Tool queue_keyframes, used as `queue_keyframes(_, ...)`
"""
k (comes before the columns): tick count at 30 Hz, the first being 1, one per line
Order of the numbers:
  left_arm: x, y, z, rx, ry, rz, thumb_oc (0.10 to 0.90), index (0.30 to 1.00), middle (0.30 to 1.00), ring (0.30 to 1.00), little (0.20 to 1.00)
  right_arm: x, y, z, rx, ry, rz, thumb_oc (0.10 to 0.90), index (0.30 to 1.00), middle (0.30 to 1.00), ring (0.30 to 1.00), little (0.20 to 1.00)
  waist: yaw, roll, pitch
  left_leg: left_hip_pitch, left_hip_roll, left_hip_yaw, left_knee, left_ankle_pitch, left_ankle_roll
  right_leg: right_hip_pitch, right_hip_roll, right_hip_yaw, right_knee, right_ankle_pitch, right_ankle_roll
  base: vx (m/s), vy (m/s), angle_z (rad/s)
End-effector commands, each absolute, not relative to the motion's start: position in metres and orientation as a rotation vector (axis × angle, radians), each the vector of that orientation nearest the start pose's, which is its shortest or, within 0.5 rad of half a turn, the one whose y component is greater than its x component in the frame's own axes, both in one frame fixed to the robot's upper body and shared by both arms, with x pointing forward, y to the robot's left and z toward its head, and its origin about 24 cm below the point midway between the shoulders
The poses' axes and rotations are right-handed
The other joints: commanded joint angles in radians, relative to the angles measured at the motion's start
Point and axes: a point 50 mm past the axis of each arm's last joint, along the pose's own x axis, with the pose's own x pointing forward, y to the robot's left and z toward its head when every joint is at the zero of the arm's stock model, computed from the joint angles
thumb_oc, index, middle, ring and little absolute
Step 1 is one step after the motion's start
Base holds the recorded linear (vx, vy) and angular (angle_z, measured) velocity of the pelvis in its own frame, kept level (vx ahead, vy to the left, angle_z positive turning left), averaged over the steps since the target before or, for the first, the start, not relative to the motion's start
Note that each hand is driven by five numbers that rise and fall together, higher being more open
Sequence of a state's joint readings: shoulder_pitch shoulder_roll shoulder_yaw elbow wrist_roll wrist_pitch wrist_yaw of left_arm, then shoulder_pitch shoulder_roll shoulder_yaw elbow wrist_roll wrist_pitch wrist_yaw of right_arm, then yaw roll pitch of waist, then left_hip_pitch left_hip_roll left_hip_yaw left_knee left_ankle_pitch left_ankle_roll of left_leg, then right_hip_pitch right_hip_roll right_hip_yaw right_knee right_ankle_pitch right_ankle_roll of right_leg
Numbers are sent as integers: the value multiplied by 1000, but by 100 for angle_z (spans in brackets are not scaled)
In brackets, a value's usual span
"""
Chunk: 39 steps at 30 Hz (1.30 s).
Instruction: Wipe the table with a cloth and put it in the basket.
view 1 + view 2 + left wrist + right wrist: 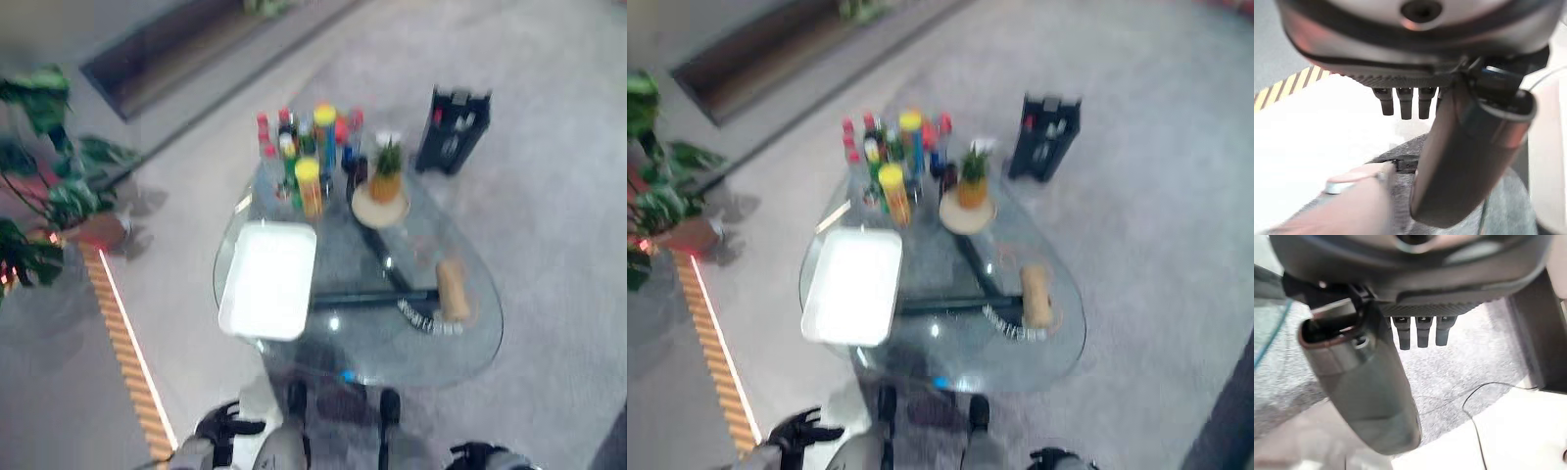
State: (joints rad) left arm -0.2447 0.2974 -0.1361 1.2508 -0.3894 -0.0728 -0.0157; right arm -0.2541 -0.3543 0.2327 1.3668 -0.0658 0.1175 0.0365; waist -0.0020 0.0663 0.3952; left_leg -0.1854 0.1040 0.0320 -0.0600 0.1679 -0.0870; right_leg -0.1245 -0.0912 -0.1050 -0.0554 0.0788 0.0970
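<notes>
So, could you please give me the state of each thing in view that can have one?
Left hand: open, empty, low beside the glass table.
Right hand: fingers straight, empty.
White tray: flat on the table, empty.
Bottles: upright, clustered at the far end.
Pineapple: upright.

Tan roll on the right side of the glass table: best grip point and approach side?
Probably its middle, fingers across the short width. The tan roll lies flat on the glass table near the right rim, long axis pointing away from the robot. Come from above and the right with the open right hand; the pineapple stands further back, off that path.
</notes>
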Motion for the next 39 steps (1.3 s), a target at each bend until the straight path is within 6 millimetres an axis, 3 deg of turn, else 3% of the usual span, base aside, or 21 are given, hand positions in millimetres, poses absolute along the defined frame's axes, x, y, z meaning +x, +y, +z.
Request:
queue_keyframes(1,211,289,-93,-35,734,366,800,900,900,900,900,155,-296,-124,-564,1176,-156,800,900,900,900,900,8,-59,26,-54,-59,-21,144,-120,25,-131,-10,11,181,-54,-22,-82,-54,7)
queue_keyframes(6,231,290,-77,-47,628,397,800,900,900,900,900,188,-298,-106,-581,1013,-246,800,900,900,900,900,8,-67,55,-176,-76,-31,260,-144,26,-245,-9,9,288,-86,-29,-65,-43,4)
queue_keyframes(14,255,289,-54,-26,465,453,800,900,900,900,900,222,-303,-80,-655,814,-391,800,900,900,900,900,13,-61,81,-334,-89,-34,423,-187,29,-396,-7,10,458,-143,-39,-32,-23,9)
queue_keyframes(26,251,290,-56,-26,455,482,800,900,900,900,900,231,-307,-69,-648,712,-497,800,900,900,900,900,7,-58,98,-486,-81,-44,623,-262,38,-540,5,22,651,-211,-68,-7,-6,1)
queue_keyframes(39,247,288,-59,-34,443,476,800,900,900,900,900,227,-313,-66,-639,668,-591,800,900,900,900,900,4,-54,117,-509,-78,-40,660,-271,36,-555,3,19,674,-215,-75,-2,-3,-1)
